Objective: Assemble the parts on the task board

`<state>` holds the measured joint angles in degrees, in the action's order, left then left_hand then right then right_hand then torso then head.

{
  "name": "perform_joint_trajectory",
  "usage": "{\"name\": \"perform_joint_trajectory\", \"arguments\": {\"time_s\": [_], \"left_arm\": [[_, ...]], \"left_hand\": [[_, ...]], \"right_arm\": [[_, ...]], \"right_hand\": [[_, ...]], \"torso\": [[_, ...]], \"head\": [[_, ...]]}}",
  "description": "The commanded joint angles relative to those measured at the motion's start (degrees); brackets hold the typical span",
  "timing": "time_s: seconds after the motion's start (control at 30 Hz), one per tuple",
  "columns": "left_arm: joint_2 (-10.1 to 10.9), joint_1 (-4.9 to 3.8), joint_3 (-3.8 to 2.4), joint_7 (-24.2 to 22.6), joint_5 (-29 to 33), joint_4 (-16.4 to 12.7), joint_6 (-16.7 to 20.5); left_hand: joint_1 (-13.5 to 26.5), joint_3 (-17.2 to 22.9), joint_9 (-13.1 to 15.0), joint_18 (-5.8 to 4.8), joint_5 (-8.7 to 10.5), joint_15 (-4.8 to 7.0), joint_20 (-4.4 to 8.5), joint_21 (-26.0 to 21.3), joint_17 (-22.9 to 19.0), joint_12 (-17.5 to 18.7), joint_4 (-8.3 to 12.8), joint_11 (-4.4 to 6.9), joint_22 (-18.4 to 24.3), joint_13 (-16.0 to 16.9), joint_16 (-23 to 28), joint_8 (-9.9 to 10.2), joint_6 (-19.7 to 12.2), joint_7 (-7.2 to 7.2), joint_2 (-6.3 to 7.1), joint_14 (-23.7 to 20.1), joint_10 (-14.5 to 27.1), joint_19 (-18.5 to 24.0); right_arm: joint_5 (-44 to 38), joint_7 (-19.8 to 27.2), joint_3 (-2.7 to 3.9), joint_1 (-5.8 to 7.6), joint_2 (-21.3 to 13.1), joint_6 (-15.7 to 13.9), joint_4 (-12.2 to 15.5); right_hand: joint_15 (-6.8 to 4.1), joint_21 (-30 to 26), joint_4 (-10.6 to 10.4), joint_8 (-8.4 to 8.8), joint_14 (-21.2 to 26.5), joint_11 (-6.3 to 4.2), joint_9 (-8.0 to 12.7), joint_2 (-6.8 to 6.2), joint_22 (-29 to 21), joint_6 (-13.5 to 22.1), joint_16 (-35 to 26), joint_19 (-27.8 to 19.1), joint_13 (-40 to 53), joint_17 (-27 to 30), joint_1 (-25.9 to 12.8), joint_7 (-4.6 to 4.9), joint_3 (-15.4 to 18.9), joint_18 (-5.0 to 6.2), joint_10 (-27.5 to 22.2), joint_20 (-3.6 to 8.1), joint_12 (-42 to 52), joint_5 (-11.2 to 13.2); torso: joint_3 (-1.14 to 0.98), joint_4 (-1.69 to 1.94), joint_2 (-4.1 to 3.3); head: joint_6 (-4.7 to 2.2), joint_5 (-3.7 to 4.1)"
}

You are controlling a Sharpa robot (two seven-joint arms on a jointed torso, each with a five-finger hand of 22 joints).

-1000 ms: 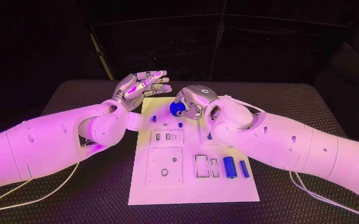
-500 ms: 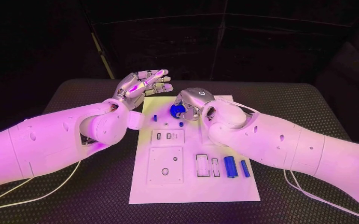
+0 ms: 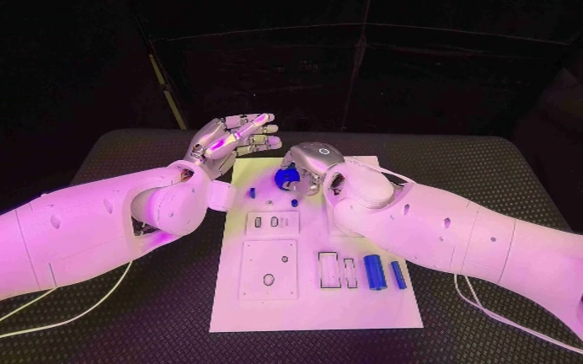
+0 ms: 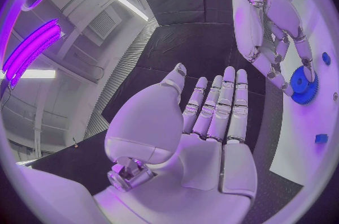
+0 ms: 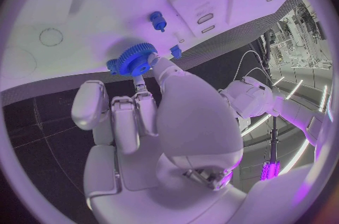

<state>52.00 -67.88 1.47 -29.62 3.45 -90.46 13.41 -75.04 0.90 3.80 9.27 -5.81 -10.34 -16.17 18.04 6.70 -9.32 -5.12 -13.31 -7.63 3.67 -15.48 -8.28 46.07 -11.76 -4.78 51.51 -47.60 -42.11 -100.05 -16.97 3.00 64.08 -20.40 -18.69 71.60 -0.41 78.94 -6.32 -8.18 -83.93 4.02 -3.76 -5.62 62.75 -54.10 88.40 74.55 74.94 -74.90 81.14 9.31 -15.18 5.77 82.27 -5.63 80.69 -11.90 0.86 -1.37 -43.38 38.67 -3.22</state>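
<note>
The white task board (image 3: 313, 297) lies in the middle of the table. At its far end my right hand (image 3: 311, 164) pinches a blue gear (image 3: 286, 179) between its fingertips, low over the board. The right wrist view shows the gear (image 5: 134, 60) at the fingertips (image 5: 157, 63), close to the board (image 5: 85, 3). My left hand (image 3: 232, 140) hovers open, fingers spread, above the board's far left corner, a little left of the gear. In the left wrist view its bare palm (image 4: 205, 139) faces the right hand (image 4: 272, 31) and the gear (image 4: 305, 84).
Two small blue pegs (image 3: 252, 192) (image 3: 294, 202) stand near the gear. Two blue cylinders (image 3: 374, 271) (image 3: 398, 274) lie at the board's near right, beside rectangular slots (image 3: 328, 269). A recessed plate (image 3: 267, 269) sits at the near left. Cables trail off both table sides.
My right forearm has swung slightly to the left while the hand stays with the gear over the board's far end. The left hand has not moved.
</note>
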Motion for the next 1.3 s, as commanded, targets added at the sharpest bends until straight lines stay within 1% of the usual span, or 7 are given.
{"name": "perform_joint_trajectory", "arguments": {"time_s": [0.03,0.53,0.83,0.93,1.03,1.17,1.3], "left_arm": [[-0.12,-0.13,-0.06,-0.09,-0.03,-0.02,-0.25],[-0.19,-0.21,-0.06,0.17,-0.03,0.08,-0.42],[-0.13,-0.22,-0.06,0.23,-0.03,0.07,-0.39],[-0.13,-0.22,-0.06,0.22,-0.03,0.06,-0.44],[-0.04,-0.23,-0.06,0.18,-0.03,0.09,-0.5],[0.19,-0.23,-0.06,0.07,-0.03,0.19,-0.65],[0.39,-0.22,-0.05,0.01,-0.03,0.41,-0.73]], "left_hand": [[-0.09,-0.05,-0.05,0.86,0.07,-0.06,-0.14,-0.18,-0.08,0.24,0.25,0.17,0.09,-0.05,0.39,0.21,-0.39,-4.33,-0.53,-0.35,0.37,0.36],[-0.11,-0.03,-0.04,0.85,0.07,-0.07,-0.14,-0.21,-0.09,0.22,0.29,0.17,0.12,-0.04,0.41,0.2,-0.39,-4.33,-0.56,-0.38,0.37,0.39],[-0.11,-0.03,-0.04,0.85,0.07,-0.07,-0.14,-0.21,-0.1,0.22,0.3,0.17,0.12,-0.04,0.41,0.2,-0.4,-4.33,-0.57,-0.4,0.38,0.39],[-0.11,-0.03,-0.04,0.85,0.07,-0.07,-0.14,-0.21,-0.1,0.22,0.3,0.17,0.12,-0.04,0.41,0.2,-0.4,-4.33,-0.57,-0.4,0.38,0.39],[-0.11,-0.03,-0.04,0.85,0.07,-0.07,-0.14,-0.21,-0.1,0.22,0.3,0.17,0.12,-0.04,0.41,0.2,-0.4,-4.33,-0.57,-0.4,0.38,0.39],[-0.11,-0.03,-0.04,0.85,0.07,-0.08,-0.15,-0.23,-0.11,0.22,0.32,0.16,0.14,-0.04,0.43,0.2,-0.41,-4.33,-0.58,-0.42,0.39,0.41],[-0.11,-0.03,-0.04,0.85,0.07,-0.08,-0.15,-0.23,-0.11,0.22,0.32,0.16,0.14,-0.04,0.43,0.2,-0.41,-4.33,-0.58,-0.42,0.39,0.41]], "right_arm": [[-0.9,-0.32,-0.01,0.09,0.38,-1.09,-0.29],[-1.56,-1.89,0.0,0.09,0.73,1.39,-1.01],[-0.6,-1.87,0.0,0.09,0.43,2.4,-0.97],[0.38,-1.51,0.0,0.08,-0.41,0.46,-0.29],[2.5,0.03,0.0,0.06,-1.98,-3.53,0.78],[10.33,7.45,0.01,0.01,-7.28,-10.53,4.05],[17.82,13.41,0.01,0.0,-12.52,-10.6,6.83]], "right_hand": [[0.51,-0.03,0.05,0.57,-5.14,0.36,0.11,-0.14,-0.13,0.9,0.28,0.09,2.31,-10.71,-0.64,0.21,-0.4,-0.37,-0.36,-0.56,-0.54,0.64],[1.48,-0.3,-0.06,3.81,-5.05,1.44,0.12,-1.22,-0.64,6.07,0.16,-0.33,0.54,-10.36,-1.73,1.34,-0.14,-0.26,-2.03,-1.5,-2.07,3.28],[1.69,-0.3,-4.3,3.87,-5.03,1.58,-0.2,-1.86,-0.69,5.09,0.14,-0.37,0.58,-10.31,-5.36,1.37,1.48,-0.23,-2.01,-1.81,-1.95,3.19],[1.64,-0.23,-6.26,3.66,-5.06,1.5,-0.28,-1.65,-0.58,4.45,0.18,-0.29,0.86,-10.45,-6.76,1.24,1.83,-0.25,-1.77,-1.79,-1.67,3.22],[1.55,-0.26,-7.09,3.43,-5.06,1.38,-0.34,-1.67,-0.73,3.9,0.18,-0.34,1.12,-10.42,-7.17,1.09,1.95,-0.22,-1.53,-1.72,-1.43,3.23],[1.54,-0.57,-7.19,3.87,-4.91,1.42,-0.15,-1.42,-1.42,4.56,-0.04,-0.75,1.2,-9.78,-6.07,1.21,1.44,-0.1,-1.49,-1.67,-1.35,3.16],[1.47,-0.74,-5.69,3.7,-4.84,1.33,-0.23,-1.27,-1.75,4.18,-0.14,-0.98,0.98,-9.53,-3.54,1.13,0.6,-0.04,-1.75,-1.63,-1.56,2.65]], "torso": [[-0.02,-0.01,0.02],[-0.08,-0.08,0.01],[-0.06,-0.05,0.05],[-0.08,-0.02,0.06],[-0.12,-0.09,0.13],[-0.15,-0.44,0.36],[-0.37,-0.95,0.63]], "head": [[0.18,0.09],[0.38,0.12],[0.38,0.09],[0.25,0.15],[0.1,0.19],[-0.15,0.23],[-0.17,-0.17]]}}
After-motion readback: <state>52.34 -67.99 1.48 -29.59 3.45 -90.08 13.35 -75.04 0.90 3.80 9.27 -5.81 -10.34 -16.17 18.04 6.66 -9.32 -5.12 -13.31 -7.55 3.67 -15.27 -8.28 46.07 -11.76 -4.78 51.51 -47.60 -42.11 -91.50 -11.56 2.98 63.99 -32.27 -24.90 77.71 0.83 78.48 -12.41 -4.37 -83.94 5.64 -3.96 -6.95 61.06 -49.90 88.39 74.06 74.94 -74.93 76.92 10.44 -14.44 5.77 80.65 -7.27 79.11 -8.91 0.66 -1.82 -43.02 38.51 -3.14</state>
